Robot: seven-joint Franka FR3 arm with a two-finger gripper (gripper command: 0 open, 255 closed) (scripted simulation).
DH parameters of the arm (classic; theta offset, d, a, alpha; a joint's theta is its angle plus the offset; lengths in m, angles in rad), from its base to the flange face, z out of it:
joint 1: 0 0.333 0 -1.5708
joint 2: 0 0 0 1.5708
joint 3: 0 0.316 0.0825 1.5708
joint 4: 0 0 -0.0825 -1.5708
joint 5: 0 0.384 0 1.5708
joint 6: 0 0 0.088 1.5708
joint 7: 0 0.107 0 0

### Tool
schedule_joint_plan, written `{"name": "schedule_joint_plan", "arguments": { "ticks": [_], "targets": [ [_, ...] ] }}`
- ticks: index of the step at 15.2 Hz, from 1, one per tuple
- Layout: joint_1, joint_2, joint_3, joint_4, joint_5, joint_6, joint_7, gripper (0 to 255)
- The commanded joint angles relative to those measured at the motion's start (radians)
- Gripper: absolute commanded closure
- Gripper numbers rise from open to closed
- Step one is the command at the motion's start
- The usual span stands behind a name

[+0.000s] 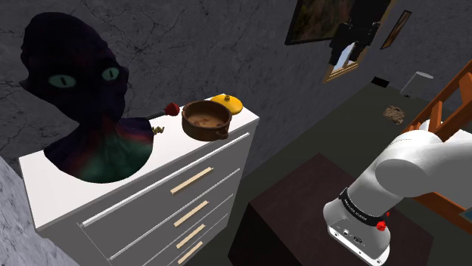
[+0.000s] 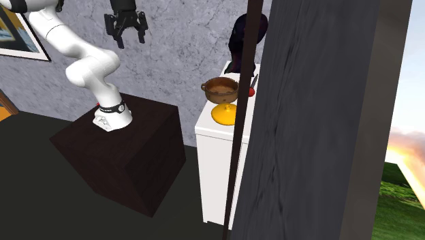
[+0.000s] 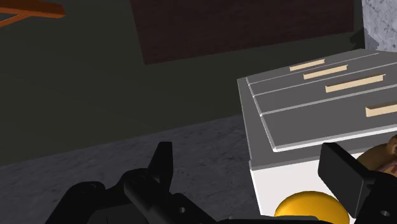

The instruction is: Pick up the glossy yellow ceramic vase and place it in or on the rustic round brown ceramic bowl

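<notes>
Gripper: fingers spread wide, nothing between them. It hangs high in the air, well apart from the dresser and off to its drawer side. In the wrist view the gripper shows the same wide gap, one black finger to each side.

Vase: squat, glossy yellow, sitting on the dresser top at one end, close to the corner. Not held. In the second exterior view the vase sits nearest the dresser's end edge. In the wrist view the vase shows as a yellow dome on the dresser top, between the fingers but far beyond them.

Bowl: round, brown, with a rough mottled inside, on the dresser top just inboard of the vase. Whether the two touch: cannot tell. The bowl stands upright.

Bust: dark, green-eyed, taking up the dresser top's other end. A small red thing lies on the dresser top between bust and bowl, toward the back edge.

Dresser front: white drawers with pale bar handles.

Arm: white, on a dark stand set on the floor on the dresser's drawer side, apart from it.
</notes>
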Motion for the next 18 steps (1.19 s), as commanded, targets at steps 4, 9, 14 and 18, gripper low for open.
{"name": "schedule_joint_plan", "arguments": {
  "ticks": [4,9,14,18],
  "targets": [
    [0.007,0.074,0.013,-0.014,0.013,0.09,0.02,0],
    [0.018,0.217,0.033,-0.011,0.03,0.233,0.051,0],
    [0.027,0.377,0.054,0.025,0.04,0.36,0.079,0],
    [0.033,0.514,0.07,0.079,0.042,0.447,0.101,0]
  ]
}}
